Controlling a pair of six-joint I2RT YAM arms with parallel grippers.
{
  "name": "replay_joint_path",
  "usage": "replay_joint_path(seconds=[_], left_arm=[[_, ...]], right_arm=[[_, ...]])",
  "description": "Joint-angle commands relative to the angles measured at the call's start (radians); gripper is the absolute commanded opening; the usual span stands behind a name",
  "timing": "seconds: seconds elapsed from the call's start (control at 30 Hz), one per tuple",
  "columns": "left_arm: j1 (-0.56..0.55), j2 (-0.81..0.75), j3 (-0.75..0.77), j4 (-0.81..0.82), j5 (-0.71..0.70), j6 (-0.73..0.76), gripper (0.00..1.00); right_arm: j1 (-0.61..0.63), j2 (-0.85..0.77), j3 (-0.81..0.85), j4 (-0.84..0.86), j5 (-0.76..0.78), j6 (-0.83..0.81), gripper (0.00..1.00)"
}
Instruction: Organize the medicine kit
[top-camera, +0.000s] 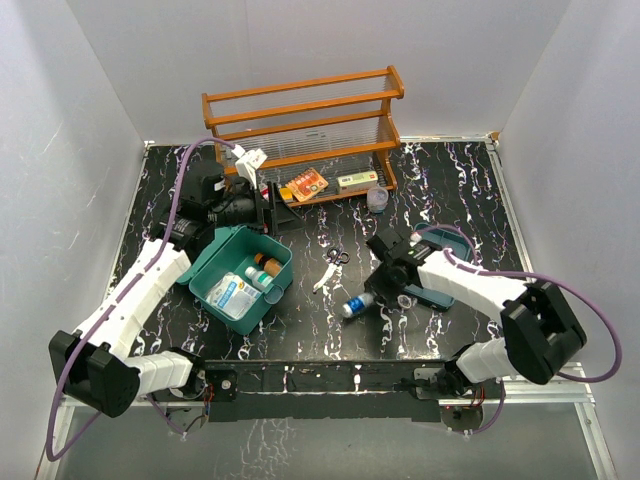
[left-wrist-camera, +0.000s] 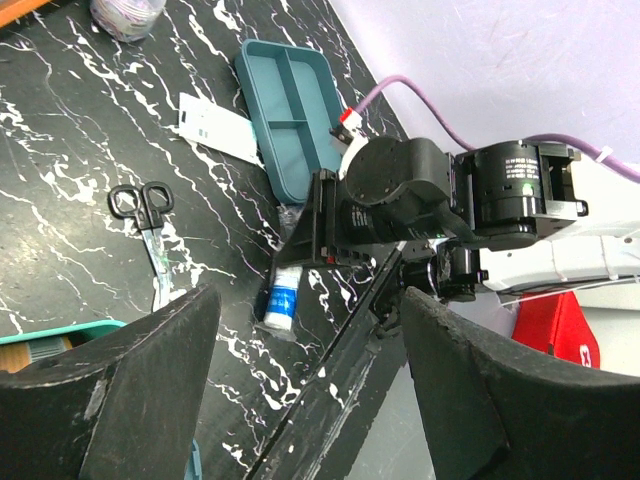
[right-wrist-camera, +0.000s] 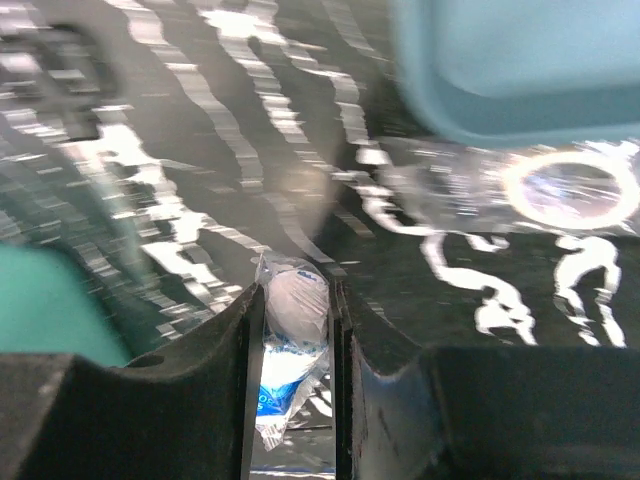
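The teal medicine kit (top-camera: 215, 262) stands open at the left and holds small bottles and blue-white packets. Its edge shows in the left wrist view (left-wrist-camera: 50, 335) and as a blur in the right wrist view (right-wrist-camera: 40, 300). My right gripper (top-camera: 378, 285) is low over the table right of the kit, shut on a blue-and-white wrapped roll (right-wrist-camera: 295, 310). The roll also shows in the top view (top-camera: 355, 305) and in the left wrist view (left-wrist-camera: 283, 297). My left gripper (top-camera: 270, 210) hovers behind the kit, open and empty (left-wrist-camera: 310, 310).
A blue-grey three-compartment tray (top-camera: 452, 240) lies under my right arm (left-wrist-camera: 290, 110). Scissors (top-camera: 337, 257) and a white sachet (top-camera: 322, 278) lie mid-table. A clear packet with a whitish ring lies by the tray. The wooden rack (top-camera: 300, 120) with boxes stands at the back, with a small jar (top-camera: 378, 200) beside it.
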Motion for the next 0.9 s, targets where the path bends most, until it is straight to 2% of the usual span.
replay_joint_path(seconds=[0.0,0.17,0.33,0.5,0.7,0.87], left_arm=[[-0.032,0.024,-0.015,0.034,0.043,-0.058,0.73],[-0.081,0.075,-0.026,0.135,0.05,-0.114,0.74],[-0.099,0.152,0.006,0.218,0.052,-0.159,0.74],[-0.104,0.236,0.077,0.164,0.086,-0.168,0.74],[-0.107,0.224,0.026,0.248,0.102,-0.198,0.74],[-0.107,0.245,0.024,0.231,0.111,-0.221,0.66]], right_arm=[[-0.005,-0.105,0.141,0.184,0.06,-0.206,0.21],[-0.005,-0.176,0.18,0.417,-0.007,-0.391,0.21],[-0.005,-0.196,0.229,0.538,-0.075,-0.546,0.21],[-0.004,-0.22,0.243,0.624,-0.118,-0.607,0.21],[-0.004,-0.201,0.257,0.675,-0.176,-0.643,0.2],[-0.004,-0.186,0.278,0.68,-0.172,-0.651,0.2]])
